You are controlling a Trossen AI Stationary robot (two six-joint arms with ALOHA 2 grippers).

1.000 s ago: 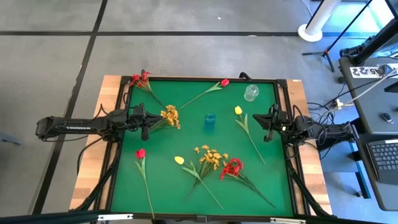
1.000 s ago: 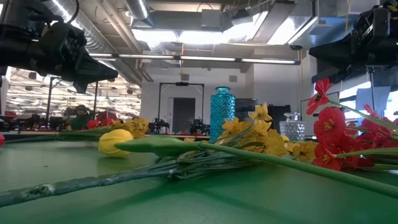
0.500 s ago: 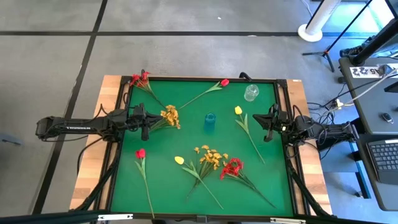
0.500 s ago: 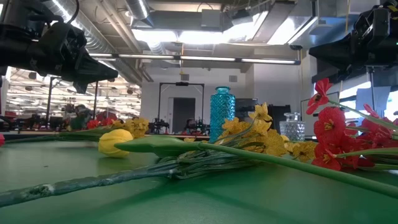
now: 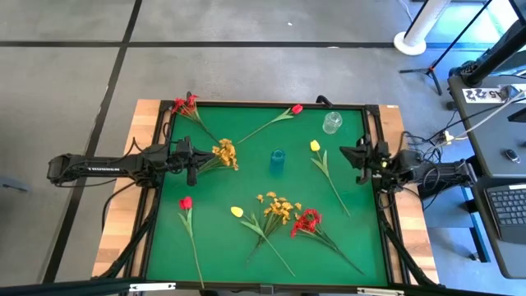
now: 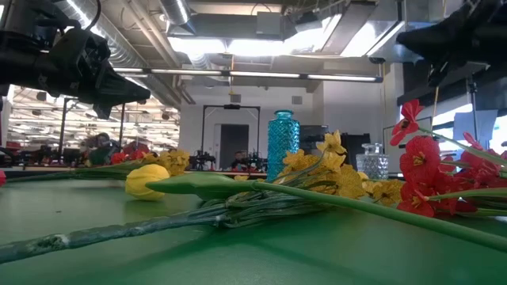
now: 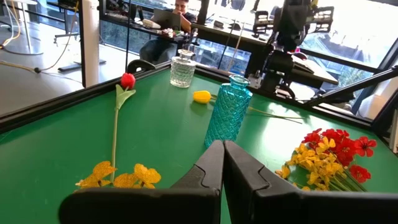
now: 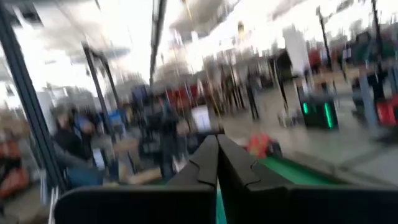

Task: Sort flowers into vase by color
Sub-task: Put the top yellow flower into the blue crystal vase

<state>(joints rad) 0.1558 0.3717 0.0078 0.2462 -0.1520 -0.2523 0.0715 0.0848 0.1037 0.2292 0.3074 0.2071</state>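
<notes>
Hovering empty at opposite tabletop [image 5: 214,247] edges, left tool [image 5: 194,160] and right tool [image 5: 355,158] are both closed; flowers [image 5: 279,207] apparently lie loose around the blue vase [image 5: 278,161].

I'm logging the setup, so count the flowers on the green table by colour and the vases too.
Red flowers: 4 — cluster, tulip, tulip, cluster
Yellow flowers: 4 — cluster, tulip, tulip, cluster
Vases: 2 — blue, clear
Total: 10
</notes>
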